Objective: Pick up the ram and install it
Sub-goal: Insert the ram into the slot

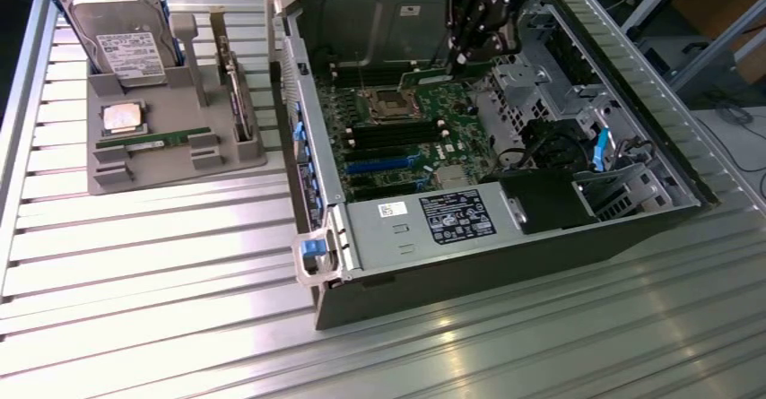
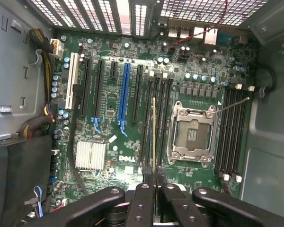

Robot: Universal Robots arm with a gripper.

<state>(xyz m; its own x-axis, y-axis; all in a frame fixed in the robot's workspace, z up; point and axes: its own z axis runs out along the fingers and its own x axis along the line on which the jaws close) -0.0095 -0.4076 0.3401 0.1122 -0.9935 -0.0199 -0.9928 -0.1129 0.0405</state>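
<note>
We see gripper (image 2: 154, 189) closed on ram (image 2: 154, 137), held edge-on | above motherboard (image 2: 132, 156) slots beside socket (image 2: 191, 135) | 1 ram in tray (image 1: 150, 141)

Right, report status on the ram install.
Gripper shut on ram, edge-on above the motherboard. Ram over memory slots beside the empty CPU socket, not seated. Second stick in tray. Nothing blocking.

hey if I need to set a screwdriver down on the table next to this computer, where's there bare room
Free: the ribbed table in front of the grey parts holder and the open computer case, along the exterior view's lower edge. Crowded: the holder, with hard drive, processor and a ram stick, and the case interior, where the gripper holds the ram over the motherboard.
</note>
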